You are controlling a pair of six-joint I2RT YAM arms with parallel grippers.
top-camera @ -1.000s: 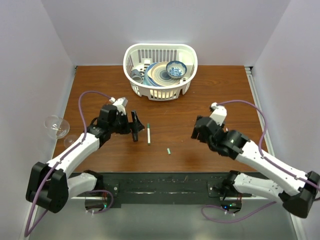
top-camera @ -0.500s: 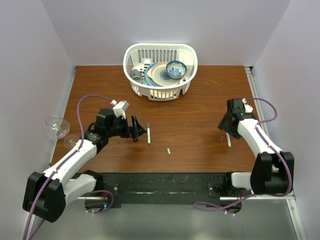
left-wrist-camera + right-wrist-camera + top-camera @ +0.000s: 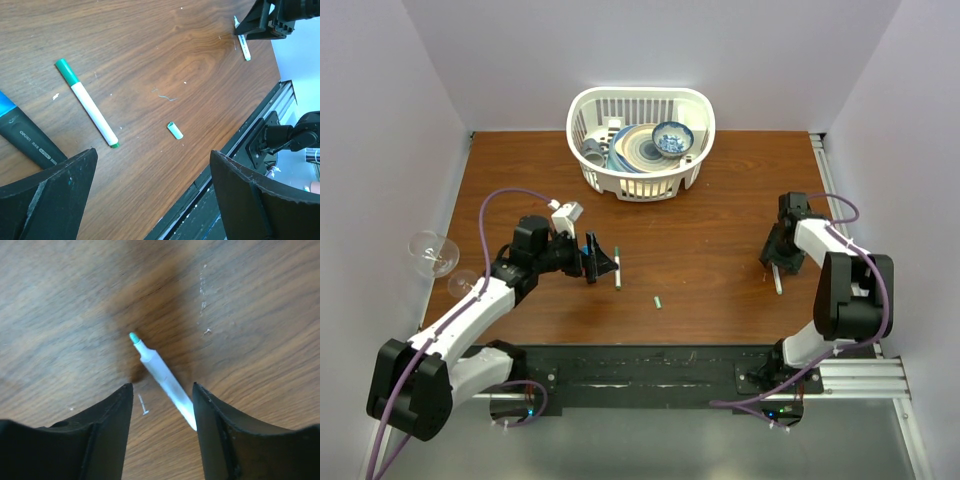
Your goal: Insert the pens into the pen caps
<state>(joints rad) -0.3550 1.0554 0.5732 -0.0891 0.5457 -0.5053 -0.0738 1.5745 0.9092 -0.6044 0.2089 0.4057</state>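
Left gripper (image 3: 593, 258): fingers spread wide, nothing between them. It hovers above the bench (image 3: 720, 200), left of centre.

Left pen (image 3: 617, 270): lies flat just right of that gripper, clear of the fingers, its length running between the far and near edges. A fitted cap (image 3: 66, 71), green, sits on its far end. A small green end plug shows at the near end.

Loose cap (image 3: 659, 301): 1 short green cylinder on its side, closer to the near edge and right of the left pen, not touching it.

Dark marker (image 3: 25, 137) with a blue band: lies beside the left gripper's left finger. I cannot tell whether they touch.

Right gripper (image 3: 162, 402): low over the bench near the right edge, fingers parted narrowly and astride the right pen (image 3: 165, 380).

Right pen: flat on the wood and uncapped, its bare green nib pointing out ahead of the fingertips. Neither finger visibly touches the barrel.

White basket (image 3: 640, 186) of dishes: middle of the far edge.

Clear glass (image 3: 432, 250): at the left edge.
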